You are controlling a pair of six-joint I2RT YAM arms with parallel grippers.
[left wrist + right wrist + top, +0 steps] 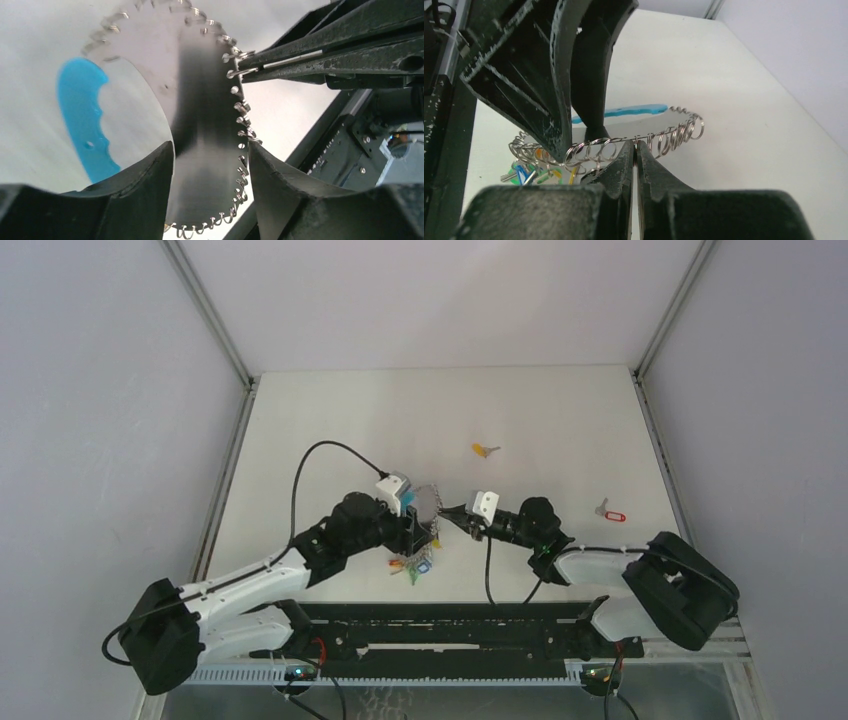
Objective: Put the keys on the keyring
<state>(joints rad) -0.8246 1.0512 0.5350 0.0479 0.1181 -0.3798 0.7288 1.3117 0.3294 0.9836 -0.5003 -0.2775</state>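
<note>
Top external: left tool (418, 526) is around keyring (428, 502), half open; right tool (449, 510), shut, pinches its rim; keys (485, 450) lie loose beyond (right arm nearer)

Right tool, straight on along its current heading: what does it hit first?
The large grey keyring with a cyan section: the right tool, shut, looks to be right at its fringe of small silver rings. Contact unclear.

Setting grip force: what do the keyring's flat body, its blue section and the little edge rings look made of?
Keyring body: dull grey with a brushed sheen, likely metal. Blue section: smooth, uniform cyan, probably plastic. Rings: bright coiled wire, looks like steel.
</note>
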